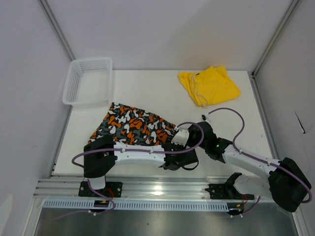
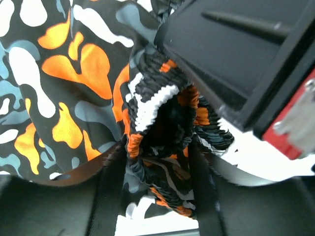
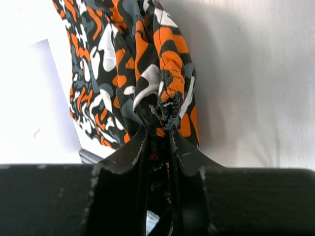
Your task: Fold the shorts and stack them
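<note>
Pinching a gathered elastic waistband (image 2: 152,105) of the soft orange, white, black and grey-teal blotched shorts (image 1: 130,125): right gripper (image 3: 158,142), pressed tight on it. Left gripper (image 2: 157,157) straddling that same edge; clamped or not, cannot tell. Cloth spread on white table (image 1: 147,88), long axis toward 10 o'clock from both. Plain bright yellow fabric shorts (image 1: 209,86) well apart at 1 o'clock.

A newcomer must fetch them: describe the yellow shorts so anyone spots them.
Look to the far right corner of the table. The yellow shorts lie there alone. Unlike the patterned shorts at the near edge, they are plain, with a pale drawstring.
</note>
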